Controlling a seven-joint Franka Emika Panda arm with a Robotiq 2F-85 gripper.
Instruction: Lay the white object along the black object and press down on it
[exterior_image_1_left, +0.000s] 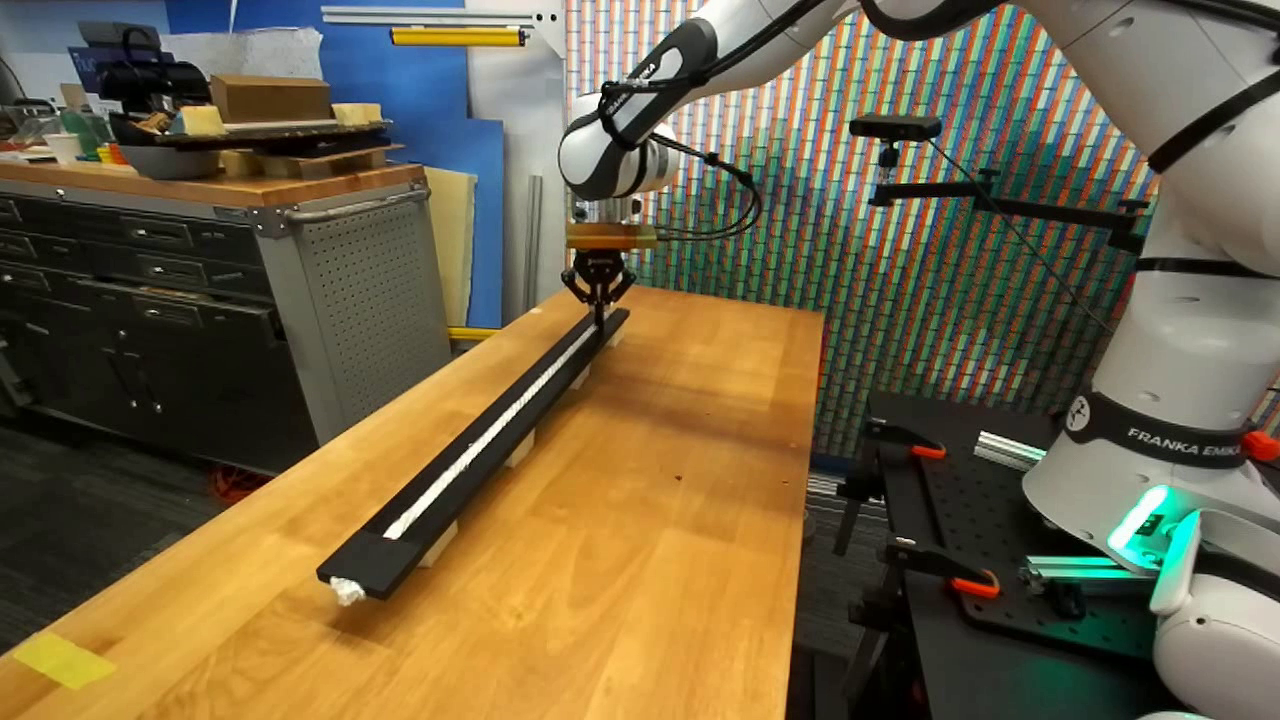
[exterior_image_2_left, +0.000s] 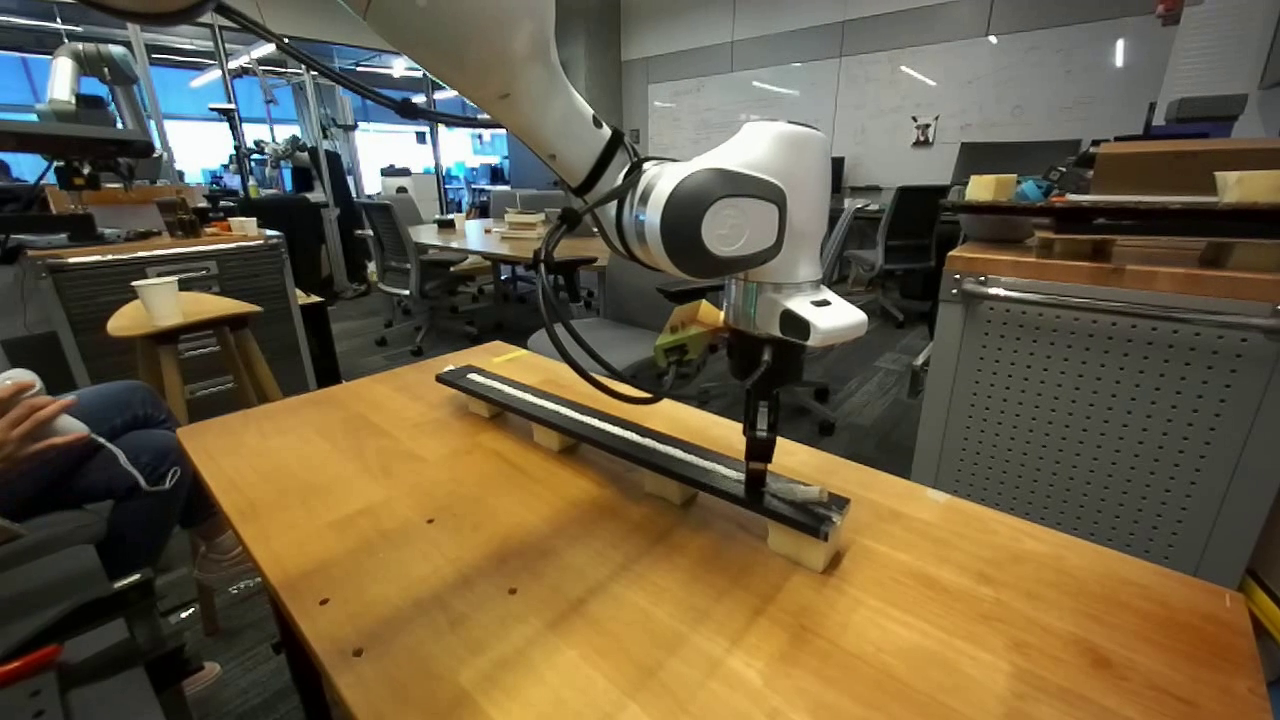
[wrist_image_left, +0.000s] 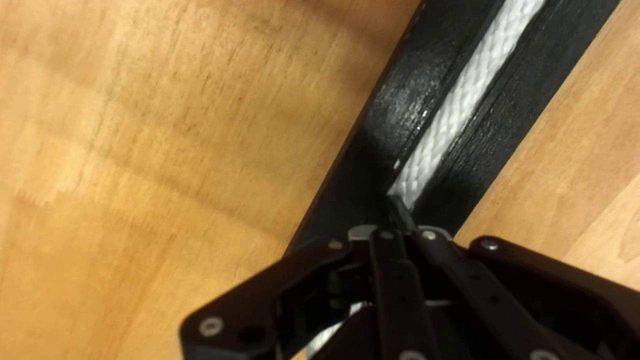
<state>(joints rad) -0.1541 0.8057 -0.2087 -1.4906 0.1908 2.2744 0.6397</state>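
In an exterior view the rope (exterior_image_2_left: 620, 432) lies in the rail (exterior_image_2_left: 640, 455) from the claw (exterior_image_2_left: 756, 488) towards 10 o'clock; that stretch looks done. The claw's jaws are together, apparently pressing. At its 3 o'clock a raised stub (exterior_image_2_left: 800, 491), probably the rope's end, seems left.

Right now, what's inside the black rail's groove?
White cord, along most of the rail. The spot beneath the shut end effector is covered, as is anything under the black end section, though a white tip pokes out beyond.
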